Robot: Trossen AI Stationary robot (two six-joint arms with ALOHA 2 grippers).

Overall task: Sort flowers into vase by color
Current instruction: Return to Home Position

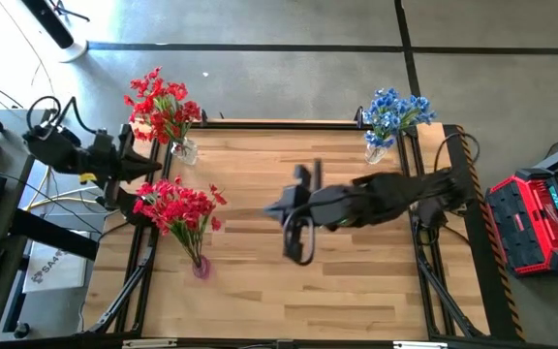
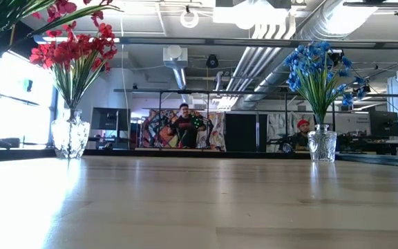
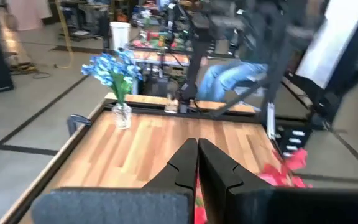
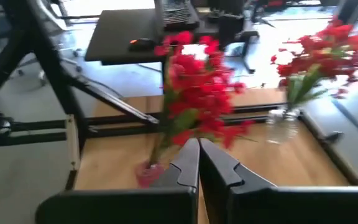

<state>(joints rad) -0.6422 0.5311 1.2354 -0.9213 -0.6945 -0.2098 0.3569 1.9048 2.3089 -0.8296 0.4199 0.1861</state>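
Status: left hand (image 3: 197, 143) closed, empty | right hand (image 4: 198, 142) closed, empty | red flowers (image 1: 177, 206) in violet vase (image 1: 201, 267)

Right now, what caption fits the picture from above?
All sorted: red flowers left, blue flowers right, right gripper hovering over the wooden table.

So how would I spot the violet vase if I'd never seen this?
Find the wooden table, then its left side, where two vases hold red flowers. The violet vase is the one out on the boards, not at the corner. Its glass is tinted violet; the corner vase is clear.
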